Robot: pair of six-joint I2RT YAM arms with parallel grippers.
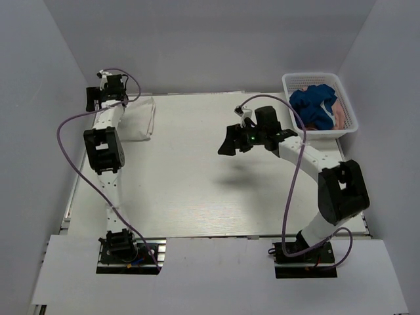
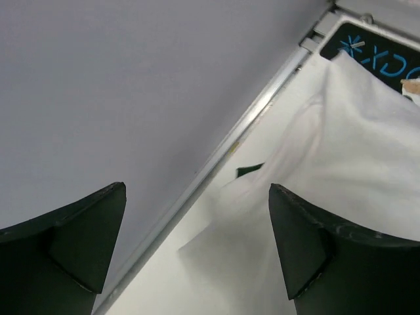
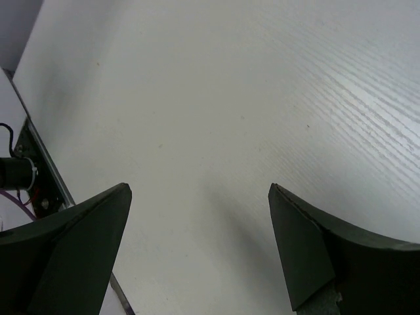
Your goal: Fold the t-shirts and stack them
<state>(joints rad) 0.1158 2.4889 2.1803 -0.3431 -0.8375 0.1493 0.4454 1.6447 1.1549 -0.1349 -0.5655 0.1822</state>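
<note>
The cream shirt (image 1: 139,118) lies folded flat at the far left of the counter (image 1: 197,190), its edge close to the side rail. The step in hand looks like letting go of it. That is best done by rising straight up, so no finger catches the fold and drags it open. The left pincer (image 1: 105,92) hangs over the shirt's far left corner, jaws wide apart with nothing between them. The right pincer (image 1: 230,141), likewise spread and empty, hovers over bare counter, well apart from it. The blue shirt (image 1: 314,105) and pink shirt (image 1: 342,117) sit crumpled in the basket (image 1: 350,128) at the far right.
</note>
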